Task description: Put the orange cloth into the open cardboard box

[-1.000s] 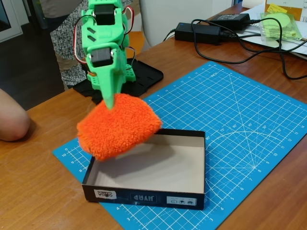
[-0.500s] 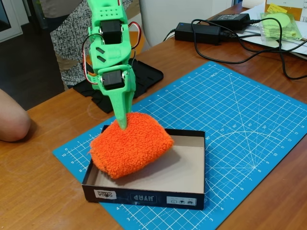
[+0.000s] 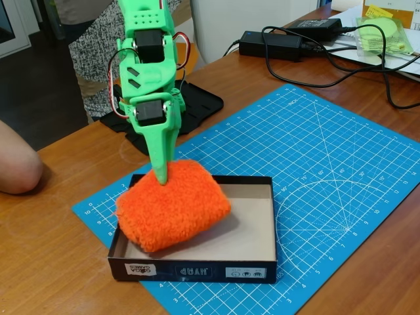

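Placement is nearly done: the orange cloth is held inside the open cardboard box, at its left end, with the green gripper clamped on its top edge. Release and withdrawal are judged left.

We see a brown wooden table under soft, even light, and we take its blue cutting mat as our landmark. Beyond the mat's far edge lie two black power adapters with black cables looping toward the mat. Farther right of them sit white papers and a pale green bagged item. Left of the mat a person's arm rests on the table. Behind stands a white panel, and the floor is dark.
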